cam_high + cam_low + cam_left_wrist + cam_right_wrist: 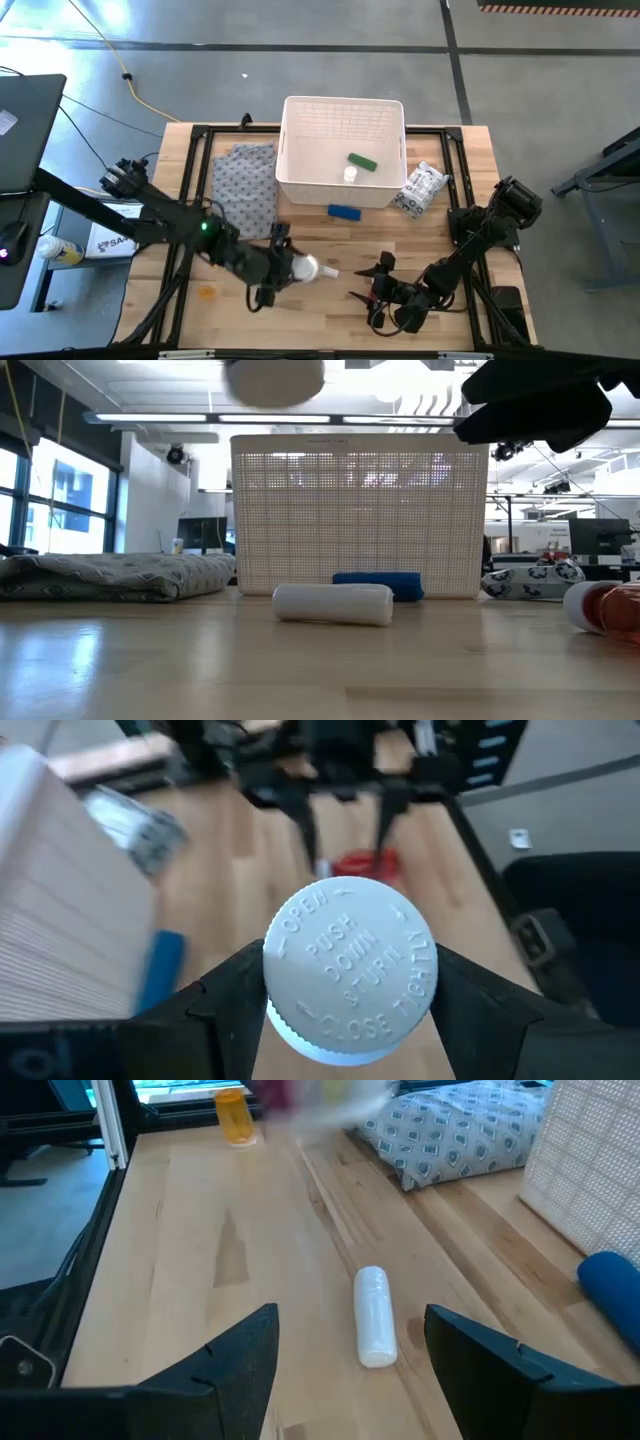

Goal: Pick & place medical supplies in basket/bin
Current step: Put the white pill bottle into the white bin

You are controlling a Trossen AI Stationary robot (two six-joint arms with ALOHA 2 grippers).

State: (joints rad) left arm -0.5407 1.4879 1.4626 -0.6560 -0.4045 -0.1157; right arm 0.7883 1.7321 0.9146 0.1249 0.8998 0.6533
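My left gripper point(290, 266) is shut on a white pill bottle point(306, 267) above the table's near middle; the low view shows the bottle point(275, 378) raised high. My right gripper point(372, 280) hangs open over the near right part of the table, and a red bottle point(603, 608) lies on its side on the wood below it. A white roll point(375, 1318) lies on the table ahead of the right gripper point(350, 1322). The blue block point(344, 212) lies by the white basket's near wall point(340, 190). A green tube point(362, 162) and a white vial point(351, 175) lie in the basket. The packet point(420, 188) lies right of it. My left gripper point(350, 975) pinches the white pill bottle between its two fingers, one on each side just behind the ribbed cap point(350, 965). The cap faces up and back, toward the wrist. The bottle is lifted clear of the table and tilted.
A grey patterned cloth point(245, 185) lies left of the basket. A small orange bottle point(206, 292) stands near the table's near left edge. Black frame rails run along the table's sides. Bare wood shows between the two grippers and the basket.
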